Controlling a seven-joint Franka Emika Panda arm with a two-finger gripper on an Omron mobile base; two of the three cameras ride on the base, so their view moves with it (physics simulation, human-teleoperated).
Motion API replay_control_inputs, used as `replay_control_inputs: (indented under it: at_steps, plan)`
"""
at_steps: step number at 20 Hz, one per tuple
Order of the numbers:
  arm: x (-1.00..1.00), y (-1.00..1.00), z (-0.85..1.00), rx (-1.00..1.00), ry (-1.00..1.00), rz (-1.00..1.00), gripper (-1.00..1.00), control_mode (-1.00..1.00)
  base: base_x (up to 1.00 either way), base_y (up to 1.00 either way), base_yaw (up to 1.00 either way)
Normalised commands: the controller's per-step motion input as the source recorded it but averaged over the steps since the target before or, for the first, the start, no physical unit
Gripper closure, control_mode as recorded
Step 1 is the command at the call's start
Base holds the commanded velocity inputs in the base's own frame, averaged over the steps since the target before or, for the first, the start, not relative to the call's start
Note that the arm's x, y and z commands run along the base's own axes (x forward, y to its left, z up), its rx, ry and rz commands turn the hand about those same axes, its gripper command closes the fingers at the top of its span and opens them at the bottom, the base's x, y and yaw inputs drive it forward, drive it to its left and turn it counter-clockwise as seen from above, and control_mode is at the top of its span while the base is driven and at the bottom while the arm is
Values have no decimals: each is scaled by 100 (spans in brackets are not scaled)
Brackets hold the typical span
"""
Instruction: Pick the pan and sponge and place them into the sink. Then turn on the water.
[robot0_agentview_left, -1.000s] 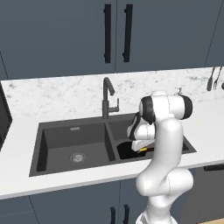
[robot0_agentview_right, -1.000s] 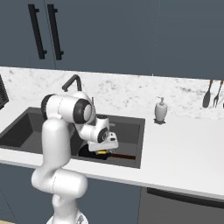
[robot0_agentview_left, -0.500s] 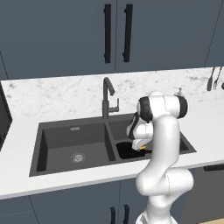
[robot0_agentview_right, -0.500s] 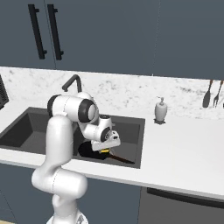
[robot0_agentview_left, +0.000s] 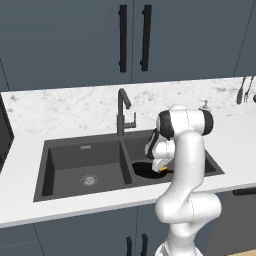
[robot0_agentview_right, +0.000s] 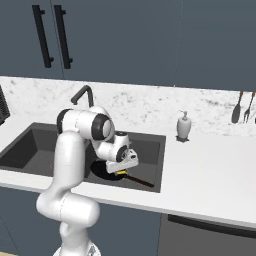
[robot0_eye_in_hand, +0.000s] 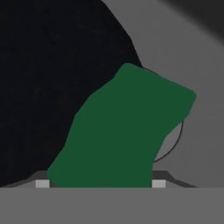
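You see the gripper (robot0_agentview_right: 121, 171) lowered into the right basin of the sink (robot0_agentview_left: 65, 150), just above the pan (robot0_agentview_right: 102, 170). In the hand view the sponge (robot0_eye_in_hand: 124, 131) sits between the two fingertips (robot0_eye_in_hand: 42, 183), its green face turned to the camera; the gripper is closed on it, with the fingers pressed to either side of its lower end. In the right base view a sliver of the sponge's yellow layer shows under the white hand, directly over the pan's near edge. The pan lies flat on the floor of the right basin; its thin handle (robot0_agentview_right: 141, 181) runs toward the basin's front right corner. In the hand view the pan's black disc covers the left side behind the sponge, and a curved rim line shows past the sponge's right edge. The faucet (robot0_agentview_left: 122, 112) stands behind the central divider, on the sink's rear rim. A white soap dispenser (robot0_agentview_right: 183, 125) stands on the bench beyond the sink's right rim, well apart from the gripper.
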Motion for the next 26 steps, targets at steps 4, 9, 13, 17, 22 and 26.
replay_control_inputs:
  at_steps: [4, 9, 13, 17, 22, 26]
  plan:
    - [-18, 0, 2, 0, 0, 6, -100, -100, 0, 0, 0]
    - [-16, 0, 37, 0, 0, 2, -100, -100, 0, 0, 0]
    - [-13, 0, 60, 0, 0, 0, -100, -100, 0, 0, 0]
    - [-20, 0, 72, 0, 0, 0, -100, -100, 0, 0, 0]
    - [-26, 0, 78, 0, 0, 0, -100, -100, 0, 0, 0]
    - [-54, 0, 52, 0, -3, 0, -100, -100, 0, 0, 0]
